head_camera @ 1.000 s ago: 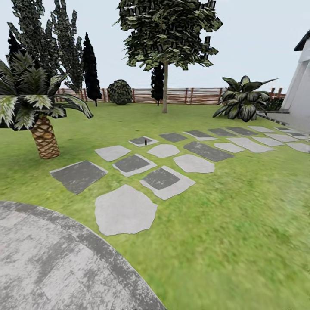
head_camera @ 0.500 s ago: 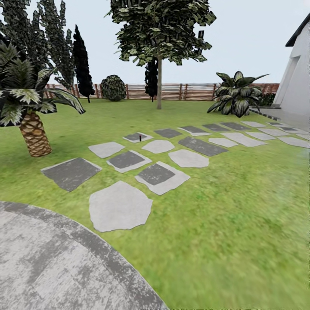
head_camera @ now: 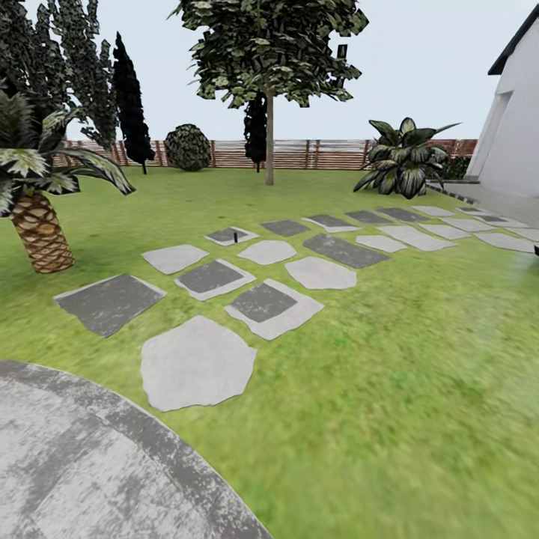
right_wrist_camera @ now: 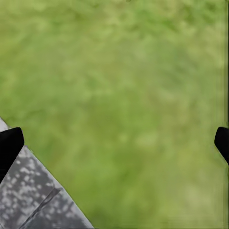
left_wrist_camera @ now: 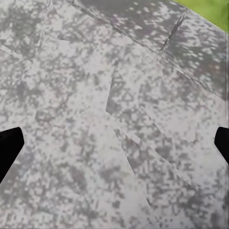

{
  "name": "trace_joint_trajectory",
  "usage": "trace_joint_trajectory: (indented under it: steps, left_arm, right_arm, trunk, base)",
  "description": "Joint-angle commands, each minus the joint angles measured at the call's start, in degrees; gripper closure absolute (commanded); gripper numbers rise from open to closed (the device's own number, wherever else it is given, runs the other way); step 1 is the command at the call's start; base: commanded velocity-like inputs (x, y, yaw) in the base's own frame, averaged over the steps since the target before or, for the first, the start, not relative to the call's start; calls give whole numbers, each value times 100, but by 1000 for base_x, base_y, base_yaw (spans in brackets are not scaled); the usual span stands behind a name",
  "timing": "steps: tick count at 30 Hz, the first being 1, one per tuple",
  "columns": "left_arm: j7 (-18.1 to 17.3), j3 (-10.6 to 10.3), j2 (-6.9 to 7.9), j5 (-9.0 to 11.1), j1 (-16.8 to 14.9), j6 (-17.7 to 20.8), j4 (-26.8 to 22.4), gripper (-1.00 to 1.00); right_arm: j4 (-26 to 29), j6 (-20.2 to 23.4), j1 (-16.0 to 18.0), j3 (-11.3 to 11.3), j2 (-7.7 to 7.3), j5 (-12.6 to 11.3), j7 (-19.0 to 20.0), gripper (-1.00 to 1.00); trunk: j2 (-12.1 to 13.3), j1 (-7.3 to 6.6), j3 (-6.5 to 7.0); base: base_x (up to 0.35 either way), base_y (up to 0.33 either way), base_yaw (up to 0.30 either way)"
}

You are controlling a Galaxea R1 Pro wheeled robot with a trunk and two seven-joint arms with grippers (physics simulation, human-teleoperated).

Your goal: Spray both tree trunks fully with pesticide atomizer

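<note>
A garden lawn (head_camera: 389,337) spreads ahead of the robot, ringed at the far side by a reddish-brown slatted fence (head_camera: 322,153). A path of grey stepping stones (head_camera: 198,363) runs from a round paved patch (head_camera: 75,457) under the robot, out across the grass toward a white building (head_camera: 516,142).

On one far stepping stone (head_camera: 230,236) stands a tiny dark upright object (head_camera: 235,238). It is too small to identify, though it may be the pesticide atomizer, since it sits on the ground as the task says.

Beyond that stone, near the fence, rises one tall tree (head_camera: 269,52) with a thin-looking bare tree trunk (head_camera: 269,142). Nearer than the stone and off to its side stands a short scaly palm (head_camera: 37,224).

The left gripper (left_wrist_camera: 114,145) hangs over the paving, jaws wide apart and holding nothing. The right gripper (right_wrist_camera: 114,145) hangs over grass at the paving's edge, jaws likewise apart. Both look readied for a pickup while the robot travels.
</note>
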State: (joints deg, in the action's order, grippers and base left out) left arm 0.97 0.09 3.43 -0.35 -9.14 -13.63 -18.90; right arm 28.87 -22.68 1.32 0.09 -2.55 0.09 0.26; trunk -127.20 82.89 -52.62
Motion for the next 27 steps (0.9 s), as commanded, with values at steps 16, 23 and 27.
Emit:
trace_joint_trajectory:
  steps: [16,23,27]
  left_arm:
    - [4,0,0,0,-1,0,1,-100]
    - [6,0,0,1,0,0,5,-100]
    - [3,0,0,0,0,0,8,-100]
  right_arm:
    - [-5,0,0,8,0,6,-1,-100]
    - [-5,0,0,9,0,9,-11,-100]
    - [-5,-1,0,9,0,9,-15,-100]
  trunk:
    - [0,0,-3]
    - [0,0,-3]
    - [0,0,-3]
  base:
    - [293,-176,-1]
    - [294,-192,0]
    - [296,-184,0]
